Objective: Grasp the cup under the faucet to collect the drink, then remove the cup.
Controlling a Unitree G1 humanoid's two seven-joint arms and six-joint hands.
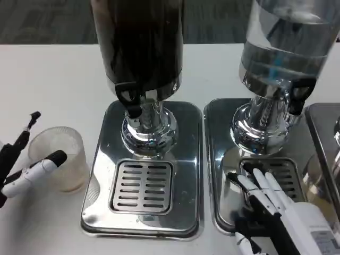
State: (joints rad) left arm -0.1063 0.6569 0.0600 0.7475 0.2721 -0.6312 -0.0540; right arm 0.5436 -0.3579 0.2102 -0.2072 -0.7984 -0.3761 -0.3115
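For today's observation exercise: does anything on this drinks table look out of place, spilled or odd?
No spill or damage shows. One oddity: the cup stands on the bare table left of the dark dispenser's tray, not under its faucet. The left hand is open beside it.

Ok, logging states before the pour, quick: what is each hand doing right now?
Left hand: open beside the clear frosted plastic cup, not holding it.
Right hand: open, fingers hovering over the steel drip tray.
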